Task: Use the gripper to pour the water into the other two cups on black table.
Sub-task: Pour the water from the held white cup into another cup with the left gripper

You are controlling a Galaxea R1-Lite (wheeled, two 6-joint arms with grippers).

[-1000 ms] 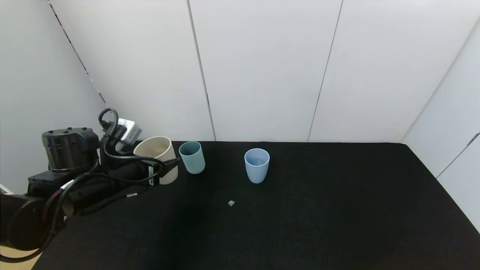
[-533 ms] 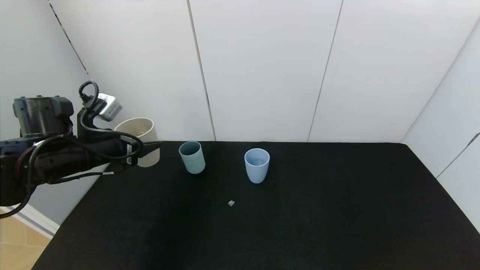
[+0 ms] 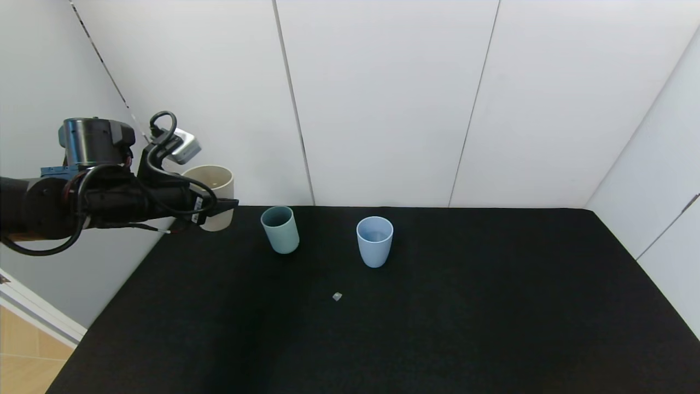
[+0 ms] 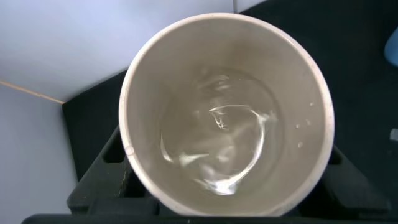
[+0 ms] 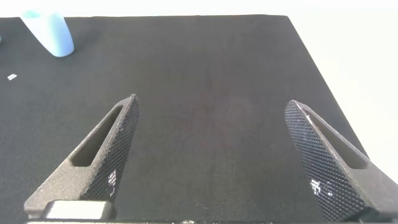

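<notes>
My left gripper is shut on the cream-white cup and holds it upright in the air above the black table's far left corner. In the left wrist view the cup fills the frame, with clear water swirling at its bottom. The teal-green cup stands on the table just right of the held cup. The light blue cup stands further right and also shows in the right wrist view. My right gripper is open and empty above the table's right part.
A small pale scrap lies on the table in front of the two cups. White wall panels close the back and right sides. The table's left edge drops off to a wooden floor.
My left arm lifted the cream-white cup off the table and up to the left, then shifted it slightly right towards the teal-green cup. The two standing cups have not moved.
</notes>
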